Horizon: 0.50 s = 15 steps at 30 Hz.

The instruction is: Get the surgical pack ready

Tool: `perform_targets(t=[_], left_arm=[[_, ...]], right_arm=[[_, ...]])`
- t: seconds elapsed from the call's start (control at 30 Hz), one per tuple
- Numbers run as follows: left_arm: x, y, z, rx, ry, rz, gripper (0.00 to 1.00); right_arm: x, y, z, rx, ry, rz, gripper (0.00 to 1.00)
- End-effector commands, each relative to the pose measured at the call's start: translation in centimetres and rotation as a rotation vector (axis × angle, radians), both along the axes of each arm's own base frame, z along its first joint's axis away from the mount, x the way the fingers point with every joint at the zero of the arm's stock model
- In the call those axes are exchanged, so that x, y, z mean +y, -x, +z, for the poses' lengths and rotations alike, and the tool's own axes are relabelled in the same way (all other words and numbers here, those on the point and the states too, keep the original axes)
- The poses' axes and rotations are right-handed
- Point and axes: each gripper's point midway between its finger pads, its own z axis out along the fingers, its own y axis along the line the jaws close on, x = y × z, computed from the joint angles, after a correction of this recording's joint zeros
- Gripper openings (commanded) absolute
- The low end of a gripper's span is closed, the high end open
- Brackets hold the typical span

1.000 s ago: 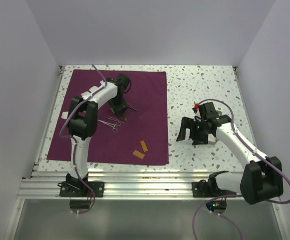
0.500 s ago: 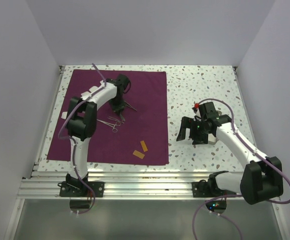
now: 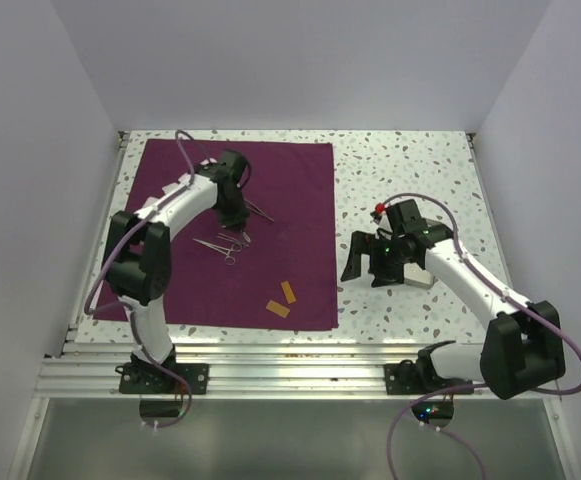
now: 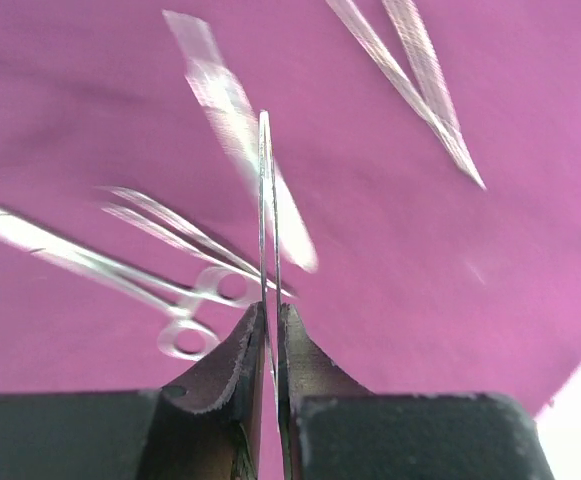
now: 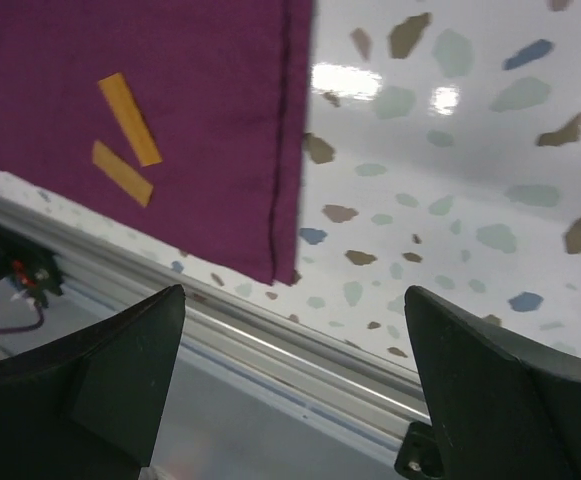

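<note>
The surgical pack [image 3: 300, 215] is a deep purple sheet lying flat on the left half of the table. My left gripper [image 3: 235, 212] is over its middle, shut on a thin pair of metal tweezers [image 4: 267, 190] that stands edge-on between the pads [image 4: 270, 308]. Ring-handled forceps [image 3: 220, 244] lie on the sheet just below it and also show in the left wrist view [image 4: 185, 335]. Another slim instrument [image 3: 258, 211] lies to the right. My right gripper [image 3: 361, 262] is open and empty, just right of the sheet's right edge [image 5: 288, 150].
Two orange strips [image 3: 283, 300] lie near the sheet's front right corner and show in the right wrist view [image 5: 130, 120]. A small white block [image 3: 421, 277] sits under the right arm. The aluminium rail [image 3: 290, 355] runs along the table's front edge.
My left arm has swung its elbow out to the left, and its gripper has closed on the tweezers and risen a little. My right gripper has moved left toward the sheet's edge.
</note>
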Motion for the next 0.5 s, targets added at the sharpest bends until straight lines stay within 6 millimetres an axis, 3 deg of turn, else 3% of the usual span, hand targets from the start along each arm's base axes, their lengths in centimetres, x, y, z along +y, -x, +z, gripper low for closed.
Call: perform_targets(t=[0.0,0.03,0.1,0.13,0.23,0.27,0.33,0.47], left_arm=[[-6.0,1.5,3.8,-0.112,0.344,-0.322,0.00],[-7.0,1.3,6.2,-0.214,0.403,-0.392,0.00],[-8.6,3.4,6.9,-0.253,0.531,-0.491,0.00],[-9.0,4.3,8.7,-0.298,0.575,-0.526,0.00],[-10.4,7.6,10.0,-0.324,0.727,-0.604,0.00],[-11.0,9.3,9.6,-0.291,0.775,-0.630,0.00],[-12.1,10.3,11.0,-0.330,0.828,-0.673,0.00],[-14.2,12.8,11.0,-0.300,0.850,-0.731,0.00]], right_arm=[[4.0,-1.7,3.5,-0.054,-0.194,0.046,0.95],[5.0,-2.5,4.4,-0.087,-0.249,0.053,0.94],[6.3,-3.2,5.6,-0.090,-0.311,0.045,0.91],[6.7,-3.8,6.1,-0.104,-0.322,0.037,0.88],[8.0,-5.6,7.4,-0.117,-0.350,-0.004,0.82],[8.8,-6.0,8.1,-0.128,-0.363,0.002,0.80],[9.7,-7.2,8.2,-0.130,-0.365,-0.035,0.77],[12.2,-8.7,9.4,-0.149,-0.379,-0.029,0.72]])
